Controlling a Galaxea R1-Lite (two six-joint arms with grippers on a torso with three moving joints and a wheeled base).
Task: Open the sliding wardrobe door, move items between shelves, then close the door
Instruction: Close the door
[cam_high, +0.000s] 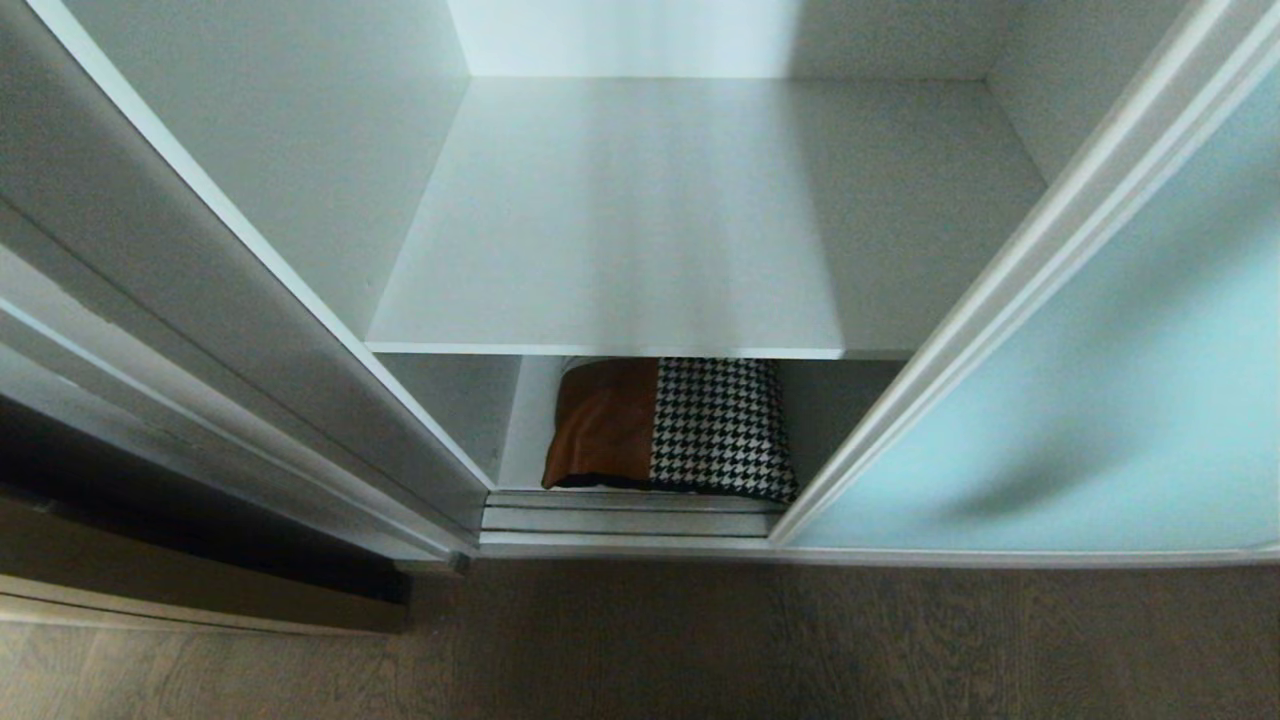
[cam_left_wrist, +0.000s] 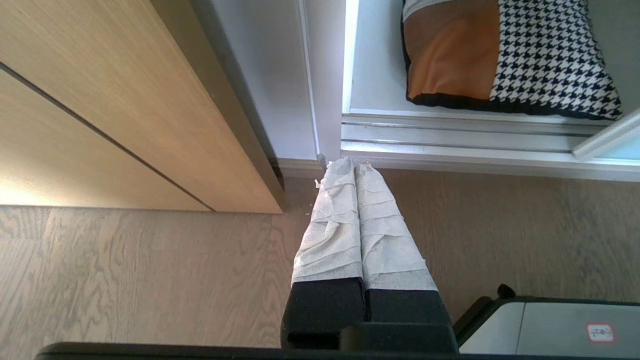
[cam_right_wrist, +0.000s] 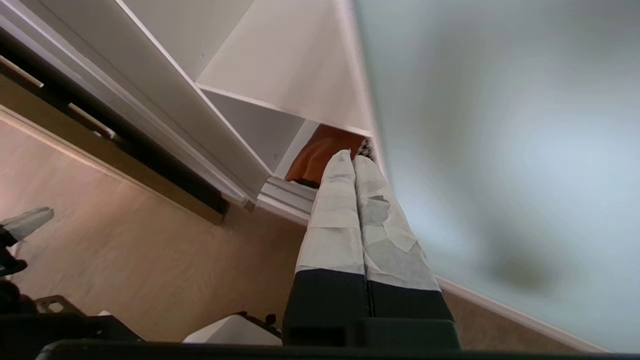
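The sliding wardrobe door (cam_high: 1080, 400), frosted aqua glass in a silver frame, stands slid to the right, so the wardrobe is open. A patchwork pillow (cam_high: 670, 428) of tan-brown and houndstooth fabric lies on the bottom shelf (cam_left_wrist: 372, 80), under a bare white shelf (cam_high: 700, 220). Neither arm shows in the head view. My right gripper (cam_right_wrist: 352, 157) is shut and empty, low in front of the door (cam_right_wrist: 500, 150), pointing at the pillow (cam_right_wrist: 320, 157). My left gripper (cam_left_wrist: 354, 166) hangs shut and empty over the floor, short of the door track (cam_left_wrist: 475, 135) and the pillow (cam_left_wrist: 505, 55).
A light wooden cabinet (cam_left_wrist: 110, 115) stands left of the wardrobe. The wardrobe's left side panel (cam_high: 240, 330) and the silver floor track (cam_high: 625, 520) border the opening. Wood-grain floor (cam_high: 700, 640) lies in front. Part of my base (cam_left_wrist: 550, 325) shows low down.
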